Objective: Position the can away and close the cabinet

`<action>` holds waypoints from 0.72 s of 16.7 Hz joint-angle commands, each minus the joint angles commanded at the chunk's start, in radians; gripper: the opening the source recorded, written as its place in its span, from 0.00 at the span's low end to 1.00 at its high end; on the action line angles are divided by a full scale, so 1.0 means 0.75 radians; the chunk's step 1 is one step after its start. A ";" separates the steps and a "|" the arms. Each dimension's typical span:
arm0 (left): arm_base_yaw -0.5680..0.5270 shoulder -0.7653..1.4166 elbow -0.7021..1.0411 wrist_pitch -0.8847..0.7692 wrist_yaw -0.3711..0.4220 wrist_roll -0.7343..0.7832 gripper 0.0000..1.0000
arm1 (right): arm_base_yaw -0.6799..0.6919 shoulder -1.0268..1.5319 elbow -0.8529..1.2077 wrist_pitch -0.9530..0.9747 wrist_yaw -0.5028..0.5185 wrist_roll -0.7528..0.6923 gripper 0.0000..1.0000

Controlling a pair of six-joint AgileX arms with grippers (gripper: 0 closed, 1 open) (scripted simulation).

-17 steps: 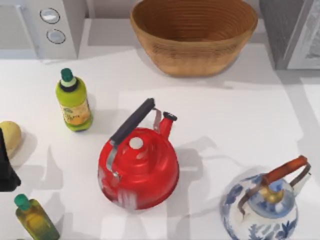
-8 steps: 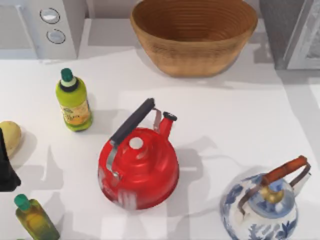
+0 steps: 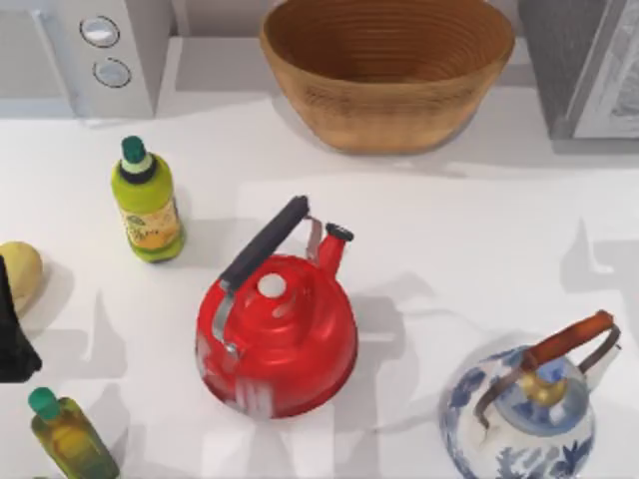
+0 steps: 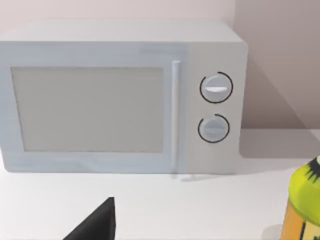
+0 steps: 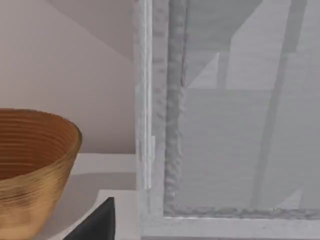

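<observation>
At the back right corner of the white table point(image 3: 479, 249) stands the grey cabinet point(image 3: 584, 65). It is boxy, with flat pale sides. The right wrist view looks straight at its front, which has a bumpy grey frame. Just beside it is a big round basket point(image 3: 387, 70), brown and ribbed.

In the middle sits a shiny red kettle point(image 3: 278, 334) with a dark handle. Near the front right is a round kettle point(image 3: 519, 419) painted blue and white, with a brown handle. A smooth grey microwave point(image 3: 100, 50) with two round knobs is at the back left. A yellow-green bottle point(image 3: 147, 203) with a green cap stands in front of it. Another bottle point(image 3: 70, 439) is at the front left, near a round yellow thing point(image 3: 18, 274).

The left gripper point(image 3: 12, 329) is a dark shape at the table's left edge, between those two. The right gripper point(image 5: 95, 222) is close to the cabinet front. I cannot tell if either gripper is open or closed, or if it touches anything.
</observation>
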 joint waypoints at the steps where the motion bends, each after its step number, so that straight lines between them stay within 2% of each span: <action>1: 0.000 0.000 0.000 0.000 0.000 0.000 1.00 | -0.004 -0.124 -0.143 0.043 -0.008 0.001 1.00; 4: 0.000 0.000 0.000 0.000 0.000 0.000 1.00 | -0.016 -0.439 -0.489 0.152 -0.030 0.005 1.00; 7: 0.000 0.000 0.000 0.000 0.000 0.000 1.00 | -0.025 -0.642 -0.715 0.222 -0.045 0.007 1.00; 12: 0.000 0.000 0.000 0.000 0.000 0.000 1.00 | -0.029 -0.732 -0.817 0.251 -0.052 0.006 1.00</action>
